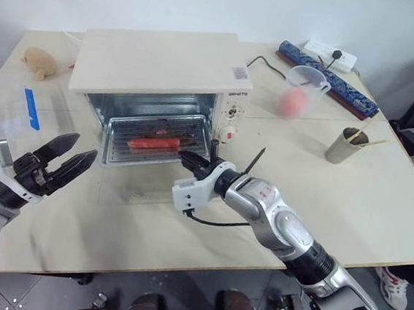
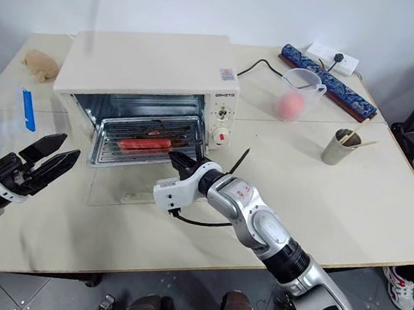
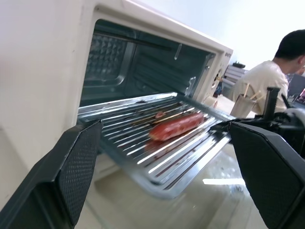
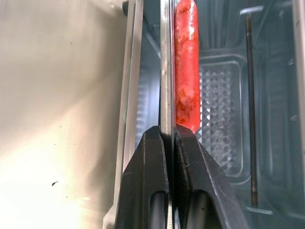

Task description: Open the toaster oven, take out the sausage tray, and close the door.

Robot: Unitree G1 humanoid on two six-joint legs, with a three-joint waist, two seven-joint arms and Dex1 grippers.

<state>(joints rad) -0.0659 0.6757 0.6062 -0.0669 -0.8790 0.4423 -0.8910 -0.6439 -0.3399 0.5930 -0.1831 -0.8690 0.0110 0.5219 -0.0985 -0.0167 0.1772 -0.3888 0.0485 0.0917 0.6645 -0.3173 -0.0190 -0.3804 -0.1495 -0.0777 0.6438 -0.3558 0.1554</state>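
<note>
R gripper (image 4: pixel 169 136) pinches sausage tray (image 1: pixel 157 144) rim (2 fingers clamped).

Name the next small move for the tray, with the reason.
Probably keep drawing the sausage tray straight out: the right gripper is shut on its front rim, the door lies open, and the tray's back still sits inside the toaster oven.
</note>
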